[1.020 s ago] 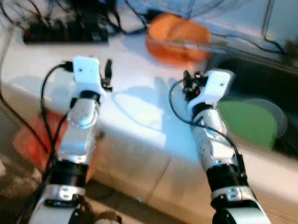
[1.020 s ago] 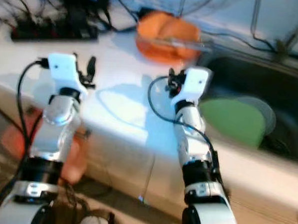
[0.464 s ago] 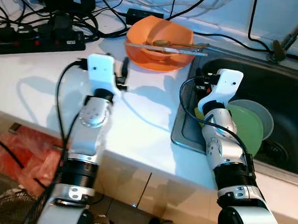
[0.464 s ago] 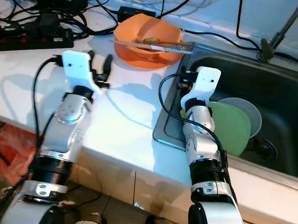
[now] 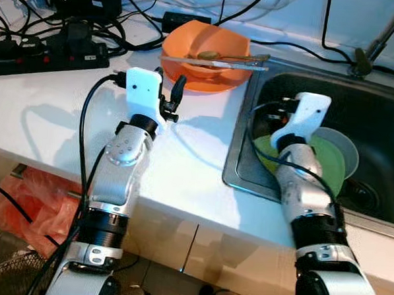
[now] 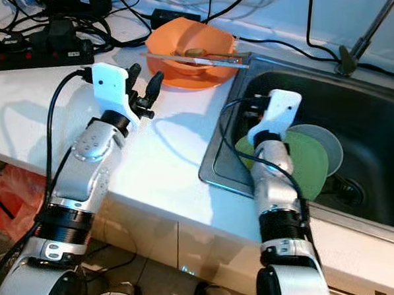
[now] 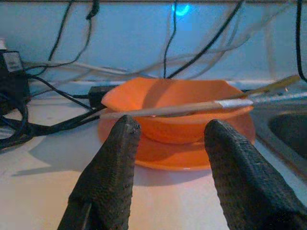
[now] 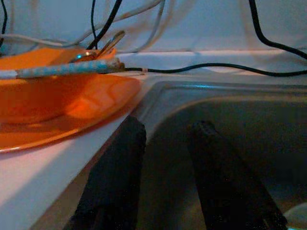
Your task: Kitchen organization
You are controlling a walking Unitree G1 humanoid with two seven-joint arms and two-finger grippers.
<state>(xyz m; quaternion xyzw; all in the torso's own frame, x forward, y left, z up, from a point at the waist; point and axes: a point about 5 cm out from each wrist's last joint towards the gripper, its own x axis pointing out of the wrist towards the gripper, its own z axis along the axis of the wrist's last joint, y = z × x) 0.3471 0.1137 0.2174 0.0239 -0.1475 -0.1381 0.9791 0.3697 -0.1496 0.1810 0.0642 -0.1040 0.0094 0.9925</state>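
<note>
The orange bowl (image 5: 205, 55) is sitting on an orange plate (image 7: 163, 153) at the back of the white tabletop (image 5: 67, 107), just beside the sink (image 6: 356, 129). Long utensils (image 5: 218, 61) are lying across its rim, their ends sticking out toward the sink side. The left hand (image 5: 166, 96) is hovering just in front of the bowl, released, with its two black fingers (image 7: 112, 172) spread and framing the bowl between them, not touching it. The right hand (image 8: 163, 182) is hanging over the left side of the sink, fingers apart and grasping nothing. Below it, a green plate (image 6: 308, 166) is resting on a pale one (image 6: 329, 144) in the basin.

The left hand is probably lining up on the bowl. The loose utensils are the main risk: a nudge to the rim could roll them off into the sink or onto the tabletop. The bowl could also slide on its plate if pinched on one side. Power strips and tangled cables (image 5: 64, 35) are lying close behind, so an overshoot could snag them.
</note>
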